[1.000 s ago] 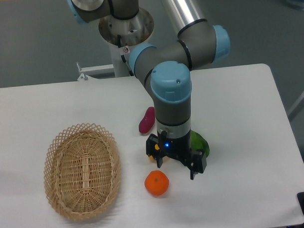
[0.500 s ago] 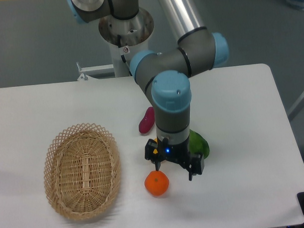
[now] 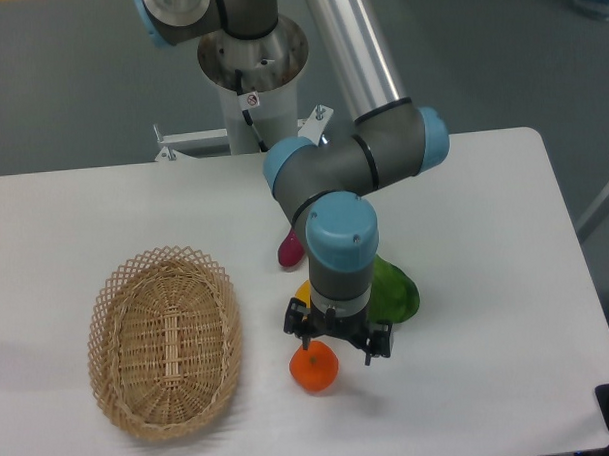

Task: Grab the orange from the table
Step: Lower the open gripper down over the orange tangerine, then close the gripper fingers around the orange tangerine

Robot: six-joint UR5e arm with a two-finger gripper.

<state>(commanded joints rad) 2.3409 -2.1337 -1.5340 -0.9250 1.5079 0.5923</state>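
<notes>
The orange (image 3: 314, 369) lies on the white table (image 3: 487, 282), to the right of the basket. My gripper (image 3: 338, 347) hangs just above it and slightly to its right, fingers spread open with nothing held. The left fingertip is over the fruit's top edge; the right fingertip (image 3: 370, 357) stands clear of it on the right. I cannot tell whether anything touches the orange.
A wicker basket (image 3: 164, 339) sits at the left. A green fruit (image 3: 395, 292), a small yellow fruit (image 3: 303, 291) and a purple-red oblong piece (image 3: 288, 251) lie close behind the gripper, partly hidden by the arm. The robot base (image 3: 251, 60) stands behind the table.
The gripper has shifted left and toward the front, closing in over the orange. The orange has stayed in place, and more of the green fruit now shows.
</notes>
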